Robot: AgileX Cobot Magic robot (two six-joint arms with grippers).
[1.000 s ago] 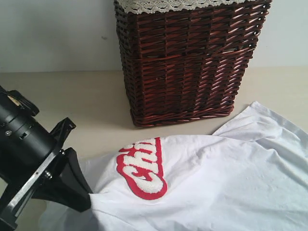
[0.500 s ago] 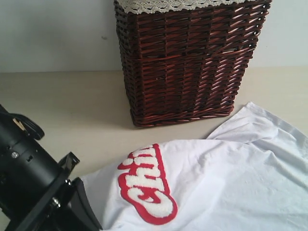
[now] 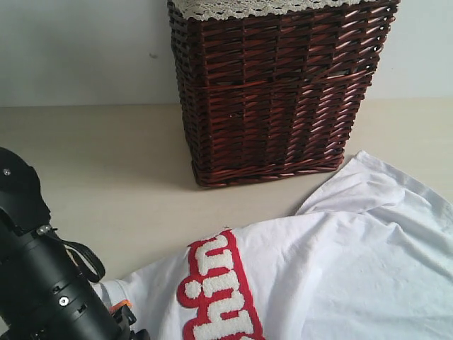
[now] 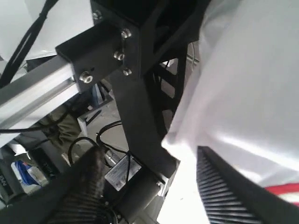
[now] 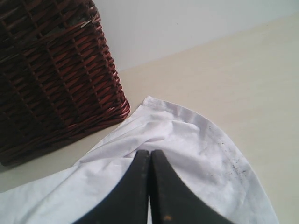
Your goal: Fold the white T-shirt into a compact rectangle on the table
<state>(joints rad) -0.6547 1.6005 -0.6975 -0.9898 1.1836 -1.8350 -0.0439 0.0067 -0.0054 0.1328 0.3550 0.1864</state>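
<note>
The white T-shirt (image 3: 354, 262) lies crumpled on the table (image 3: 106, 163) at the lower right, its red-outlined fuzzy letters (image 3: 219, 297) at the bottom edge. A small orange tag (image 3: 122, 306) shows beside my left arm (image 3: 42, 297). In the left wrist view my left gripper (image 4: 147, 154) stands open, and white shirt cloth (image 4: 247, 84) drapes against one ribbed finger (image 4: 229, 191). My right gripper (image 5: 150, 152) is shut, its tips holding nothing above the T-shirt (image 5: 196, 140). It is out of the exterior view.
A tall dark brown wicker basket (image 3: 276, 92) with white lace trim stands at the back, close behind the shirt's sleeve; it also shows as the basket (image 5: 51, 79) in the right wrist view. Bare table stretches left of it. A pale wall backs the table.
My left arm has sunk toward the lower left corner, drawing the lettered part of the shirt nearer the front edge. Its jaws, shut on the shirt before, have now come apart.
</note>
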